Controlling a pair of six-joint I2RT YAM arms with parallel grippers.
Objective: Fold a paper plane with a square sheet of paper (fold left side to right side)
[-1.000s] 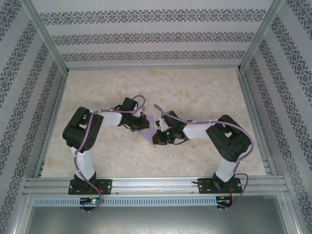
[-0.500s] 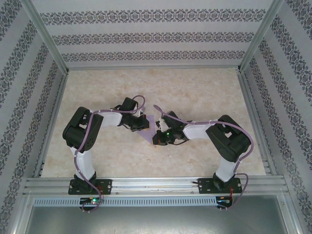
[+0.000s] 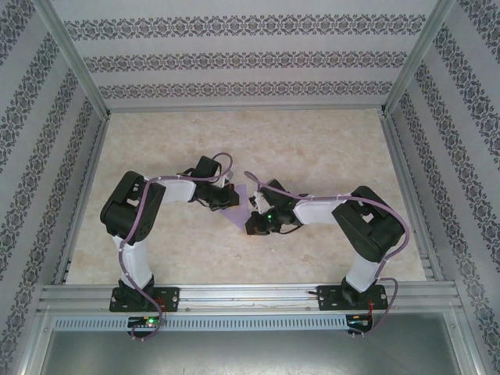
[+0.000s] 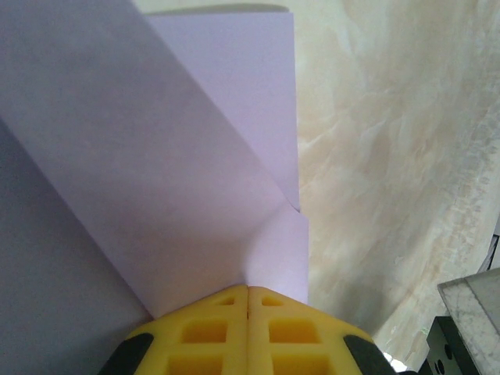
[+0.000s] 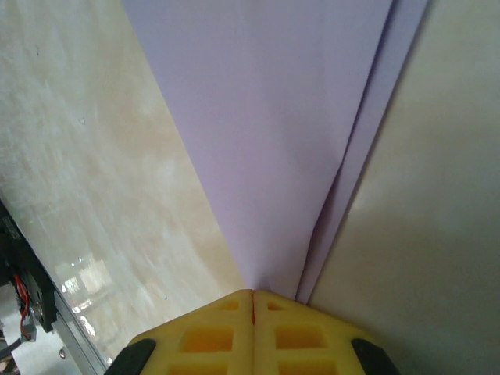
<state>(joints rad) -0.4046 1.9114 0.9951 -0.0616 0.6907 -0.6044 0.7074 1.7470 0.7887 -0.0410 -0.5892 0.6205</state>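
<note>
Seen from above, two robot arms reach inward over a pale marbled desk [image 3: 312,141] inside a booth with patterned walls. On the left, the left hand [image 3: 227,195] has its yellow fingers pressed fully together; in its own wrist camera the left hand [image 4: 248,291] meets the sheet of paper [image 4: 156,156] right at the seam of the tips, so it appears to be pressing down on the paper. At the centre, between the two hands, the lavender sheet of paper [image 3: 241,206] shows as a small pointed shape at the middle of the desk. On the right, the right hand [image 3: 255,209] is likewise closed tight, and in its wrist view the right hand [image 5: 252,295] has the paper's layers [image 5: 273,117] converging into its fingertips – again apparently pressed down. The task looks partly done: the sheet is no longer a flat square, since angled flaps overlap and at least two layers run side by side (the exact number of folds cannot be read). It is not yet a slim dart – further folding and sharpening of creases seem to remain. Counted: one sheet, two arms, two hands, one desk.
</note>
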